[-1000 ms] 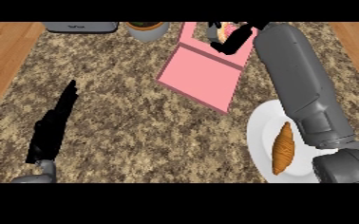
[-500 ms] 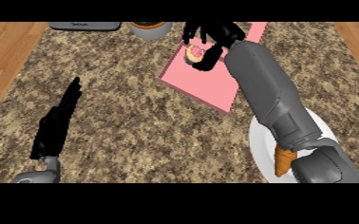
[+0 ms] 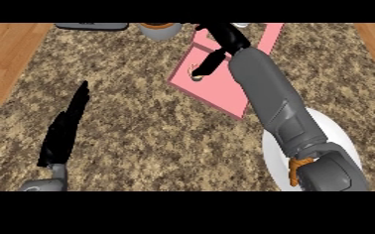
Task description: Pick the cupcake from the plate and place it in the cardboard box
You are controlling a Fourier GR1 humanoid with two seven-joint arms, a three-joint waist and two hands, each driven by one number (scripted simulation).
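Observation:
My right arm reaches from the lower right up to the pink box (image 3: pixel 219 87), which lies slanted at the counter's top centre. My right hand (image 3: pixel 225 38) hovers over the box with its fingers (image 3: pixel 212 62) stretched down and to the left. A small tan item, the cupcake (image 3: pixel 195 74), rests on the pink surface at those fingertips and is mostly hidden by them. The white plate (image 3: pixel 338 135) sits at the lower right, partly under my forearm. My left hand (image 3: pixel 66 129) rests open at the lower left, away from all of this.
An orange pastry (image 3: pixel 294 171) lies on the plate beside my right elbow. A bowl with brown filling (image 3: pixel 159 29) and a grey appliance (image 3: pixel 92 26) stand along the far edge. Wooden floor shows past the counter's left side.
My right hand's fingers have uncurled from the tan item. The item now sits lower on the pink box, at the fingertips. The left hand has not moved.

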